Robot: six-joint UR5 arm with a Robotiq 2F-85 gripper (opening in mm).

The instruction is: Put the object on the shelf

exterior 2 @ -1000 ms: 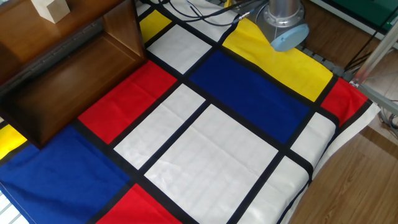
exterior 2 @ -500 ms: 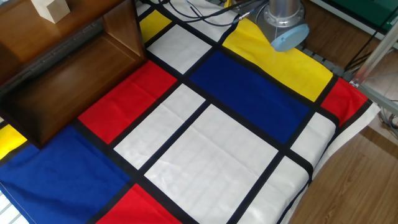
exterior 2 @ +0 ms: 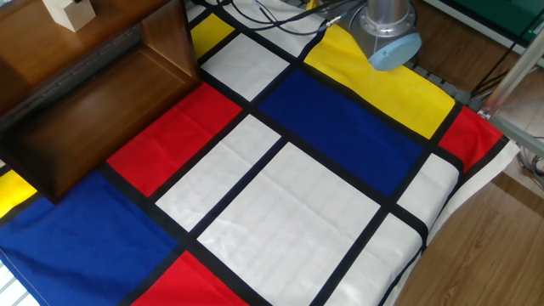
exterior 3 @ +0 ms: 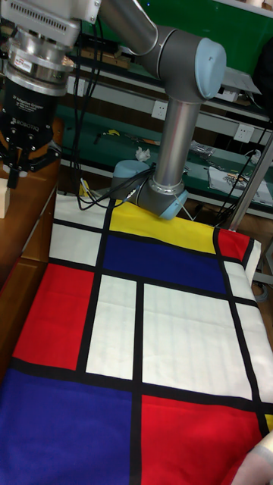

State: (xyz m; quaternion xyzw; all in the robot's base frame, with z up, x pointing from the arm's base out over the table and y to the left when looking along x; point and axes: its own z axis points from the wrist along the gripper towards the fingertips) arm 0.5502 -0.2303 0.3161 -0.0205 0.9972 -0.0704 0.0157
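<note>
The checkered cloth on the surface (exterior 2: 280,195) lies unchanged. Farther back, the wooden block (exterior 2: 70,12) sits on the shelf (exterior 2: 93,68), with a dark fingertip above it; the pincer (exterior 3: 17,176) hangs there, fingers closed, placement apparently done.

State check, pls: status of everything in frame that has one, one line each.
wooden block: resting on the shelf's top board, not gripped.
gripper: closed, hovering just above the block, holding nothing.
shelf: standing at the left side of the table, on the cloth.
checkered cloth: spread flat, its right edge hanging over the table side.
</note>
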